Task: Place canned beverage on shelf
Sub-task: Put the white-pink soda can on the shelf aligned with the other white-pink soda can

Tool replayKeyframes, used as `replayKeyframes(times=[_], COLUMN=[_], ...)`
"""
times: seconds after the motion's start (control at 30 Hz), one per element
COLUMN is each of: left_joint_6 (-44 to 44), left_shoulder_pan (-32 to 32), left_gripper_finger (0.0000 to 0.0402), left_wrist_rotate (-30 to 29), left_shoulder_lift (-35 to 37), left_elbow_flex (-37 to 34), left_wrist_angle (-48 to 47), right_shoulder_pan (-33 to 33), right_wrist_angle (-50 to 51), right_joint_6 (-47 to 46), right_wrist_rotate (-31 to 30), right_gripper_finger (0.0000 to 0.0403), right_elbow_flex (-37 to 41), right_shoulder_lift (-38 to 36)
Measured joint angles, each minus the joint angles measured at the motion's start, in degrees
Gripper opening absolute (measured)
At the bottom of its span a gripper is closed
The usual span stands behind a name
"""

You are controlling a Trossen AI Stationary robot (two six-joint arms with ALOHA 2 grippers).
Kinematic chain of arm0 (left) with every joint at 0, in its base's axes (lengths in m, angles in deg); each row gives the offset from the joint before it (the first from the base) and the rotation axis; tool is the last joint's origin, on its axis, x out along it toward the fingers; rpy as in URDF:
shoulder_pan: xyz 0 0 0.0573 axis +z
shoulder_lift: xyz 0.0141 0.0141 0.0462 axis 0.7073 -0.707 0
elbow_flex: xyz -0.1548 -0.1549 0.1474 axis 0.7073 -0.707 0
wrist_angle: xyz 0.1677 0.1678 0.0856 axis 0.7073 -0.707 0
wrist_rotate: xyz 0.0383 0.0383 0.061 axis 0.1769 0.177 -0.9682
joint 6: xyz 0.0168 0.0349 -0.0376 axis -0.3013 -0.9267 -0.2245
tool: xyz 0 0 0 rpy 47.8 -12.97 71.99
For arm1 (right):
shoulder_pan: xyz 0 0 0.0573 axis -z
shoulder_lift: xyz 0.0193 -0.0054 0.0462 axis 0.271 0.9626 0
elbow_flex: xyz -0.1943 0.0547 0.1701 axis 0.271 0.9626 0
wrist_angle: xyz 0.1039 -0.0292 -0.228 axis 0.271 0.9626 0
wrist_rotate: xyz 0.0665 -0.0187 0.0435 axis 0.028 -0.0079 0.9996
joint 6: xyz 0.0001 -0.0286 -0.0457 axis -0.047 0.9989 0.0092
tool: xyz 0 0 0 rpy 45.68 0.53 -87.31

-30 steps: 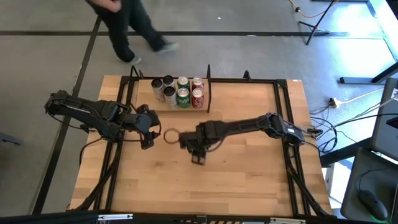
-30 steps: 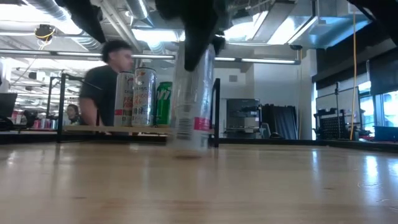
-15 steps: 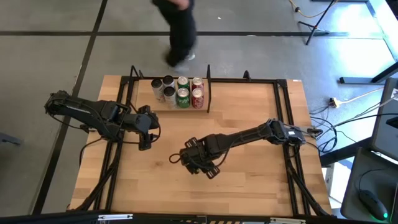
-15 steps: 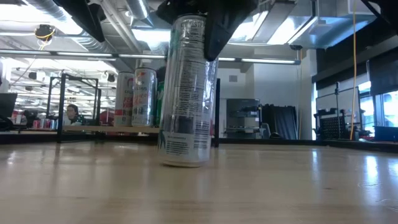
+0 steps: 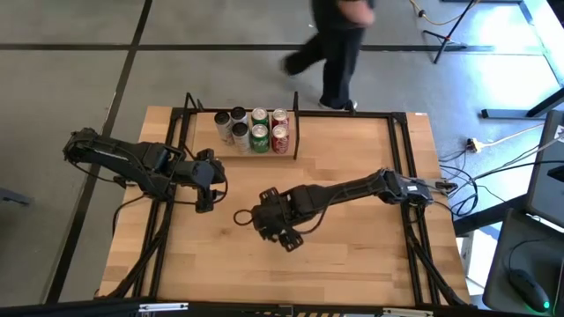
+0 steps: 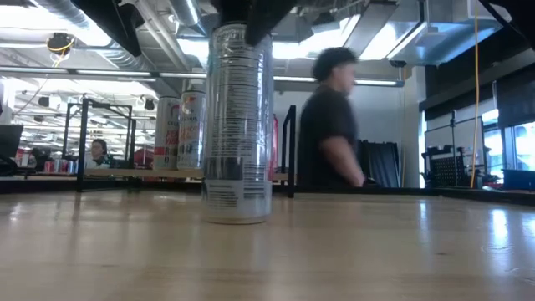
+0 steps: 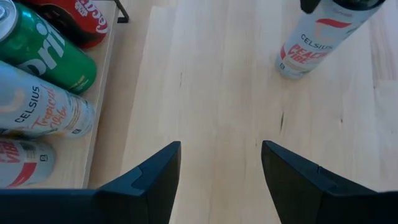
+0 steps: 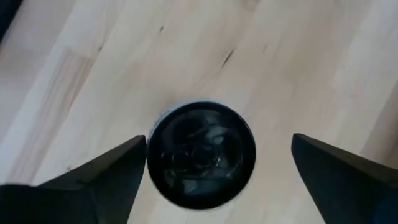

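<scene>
**A:** Light-wood planks made up the shelf (image 5: 204, 139) at the far edge of the table (image 5: 352, 255), framed by thin black rods. What stood on it?

**B:** Seven cans in a tight cluster: two green Sprite cans (image 5: 259, 134), two red cans (image 5: 280, 135), and pale Celsius cans (image 5: 231, 129) beside them. The left wrist view showed them standing along the board's edge.

**A:** And the can for the task?

**B:** A silver Celsius can (image 6: 238, 125) stood upright on the bare tabletop, well apart from the shelf, near the table's middle. The right gripper (image 5: 264, 218) hung directly over it with fingers (image 8: 93, 180) spread wide, one on either side of the can's dark top, touching nothing.

**A:** The other arm?

**B:** The left gripper (image 5: 206, 180) waited near the shelf's front, its fingers (image 7: 146, 183) parted and empty.

**A:** The room?

**B:** Grey floor beyond the table. A person in dark clothes (image 5: 333, 44) was behind the shelf, and another person (image 6: 99, 152) sat far off.
</scene>
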Motion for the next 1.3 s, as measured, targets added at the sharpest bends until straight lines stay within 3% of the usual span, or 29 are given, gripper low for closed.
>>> replayKeyframes(times=[0.17,0.3,0.63,0.77,0.87,1.03,1.3], left_joint_6=[0.0,0.0,-1.5,-5.4,-8.1,-9.0,-4.3], left_shoulder_pan=[0.0,0.0,0.0,0.7,2.5,6.3,8.5], left_gripper_finger=[0.0211,0.0211,0.0211,0.0211,0.0211,0.0211,0.0211], left_wrist_rotate=[0.0,-0.1,-0.7,-1.9,-1.7,2.3,4.9], left_shoulder_lift=[0.1,0.0,0.0,-0.1,0.0,-0.1,-0.1], left_elbow_flex=[0.0,0.0,0.0,-0.1,-1.7,-7.6,-20.2], left_wrist_angle=[0.0,0.0,3.7,6.6,10.8,18.9,42.5], right_shoulder_pan=[-0.4,-0.9,-6.5,-9.8,-12.2,-15.7,-17.9], right_wrist_angle=[0.9,2.1,3.9,4.5,3.0,-5.2,-20.5], right_joint_6=[-3.2,-11.0,-26.6,-32.7,-37.9,-46.4,-54.0], right_wrist_rotate=[1.3,1.7,3.2,-1.1,-5.1,-6.8,-10.6], right_gripper_finger=[0.0349,0.0331,0.0326,0.0326,0.0326,0.0326,0.0326], right_elbow_flex=[0.2,0.2,1.1,3.8,5.5,10.7,20.9], right_shoulder_lift=[-2.8,-6.5,-9.5,-9.8,-10.3,-10.3,-10.2])
